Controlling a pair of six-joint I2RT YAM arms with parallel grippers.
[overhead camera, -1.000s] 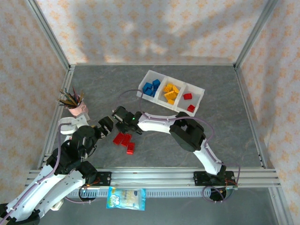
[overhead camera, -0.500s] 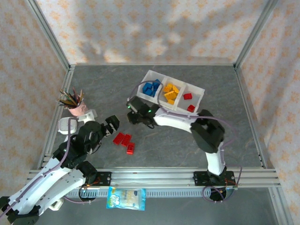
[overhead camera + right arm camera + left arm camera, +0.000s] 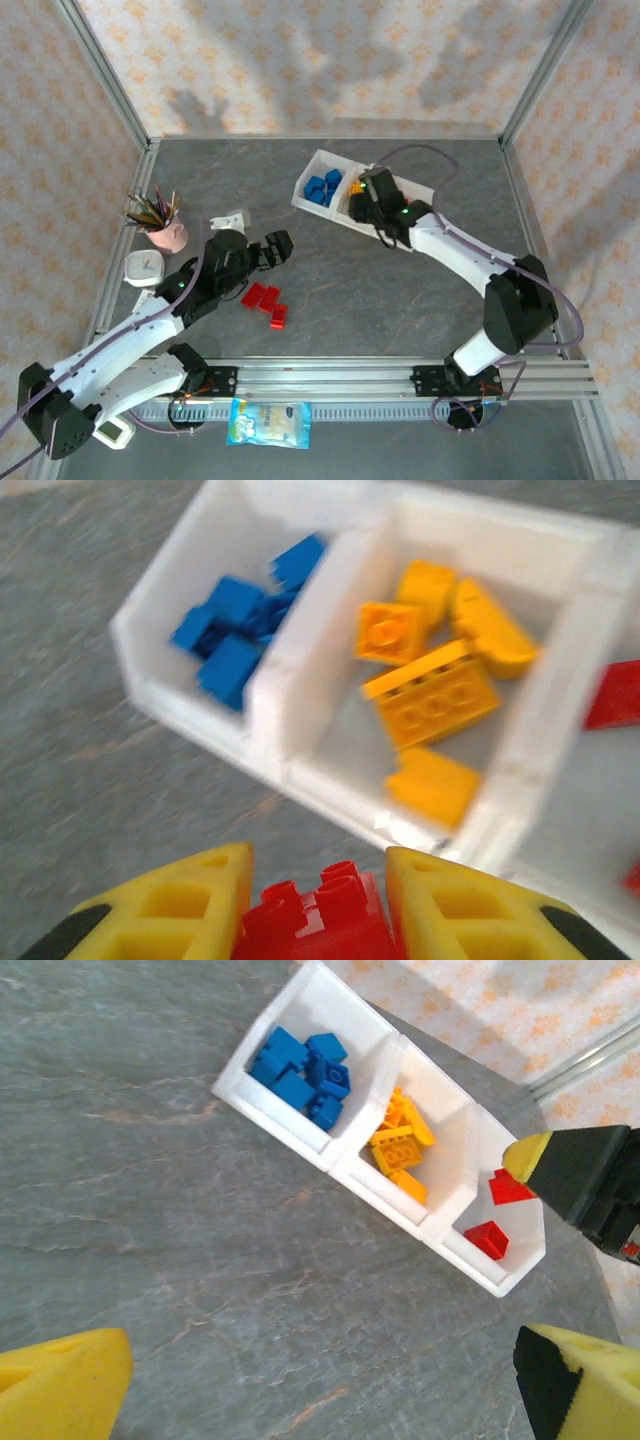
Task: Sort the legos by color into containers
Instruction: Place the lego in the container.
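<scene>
Gripping a small red studded plastic brick (image 3: 322, 928), right claw (image 3: 318, 900) hangs by the long white three-compartment plastic tray (image 3: 288, 670). Left claw (image 3: 320, 1380) spread wide above the grey surface (image 3: 150, 1210).

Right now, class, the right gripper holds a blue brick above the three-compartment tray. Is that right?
Not quite: the brick in the right gripper is red, not blue, as the right wrist view shows. It is held above the three-compartment tray.
</scene>
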